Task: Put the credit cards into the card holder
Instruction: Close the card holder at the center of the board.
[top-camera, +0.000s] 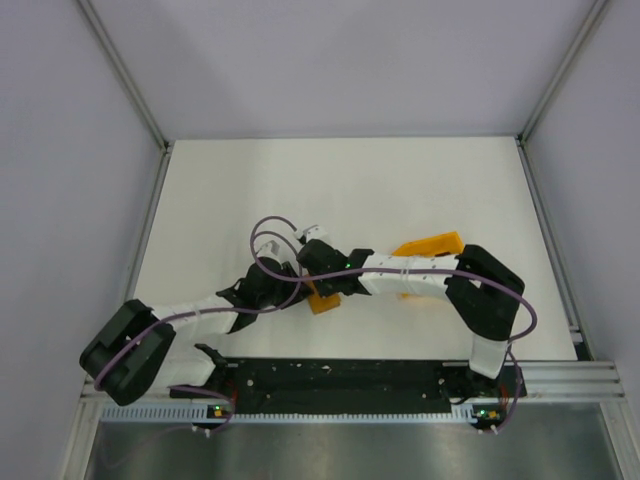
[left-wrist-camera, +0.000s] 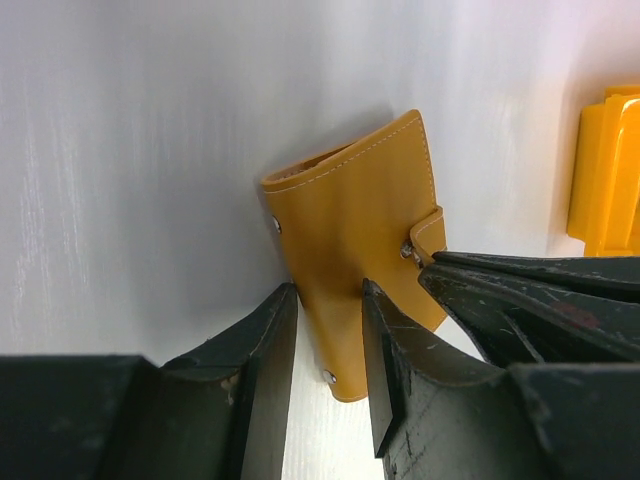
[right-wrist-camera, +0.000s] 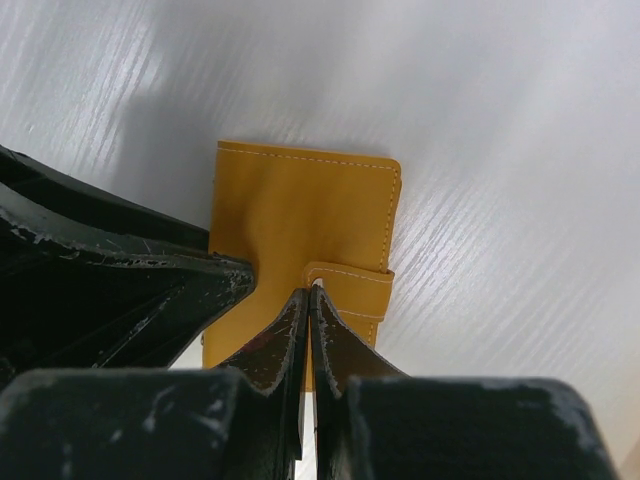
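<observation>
From above, both arms are reaching toward mid-table, where the orange wallet is sitting folded on the white table. The left gripper is meeting it from the left, the right gripper from the right. A yellow block is sitting apart to the right

In the left wrist view, the left jaws are standing partly apart with the wallet's near corner between the 2 fingers; whether they are clamping it cannot be told. The right gripper's tip is touching the snap tab

In the right wrist view, the right jaws are sitting fully shut, tips against the tab's edge; whether they are pinching it is not showing
</observation>
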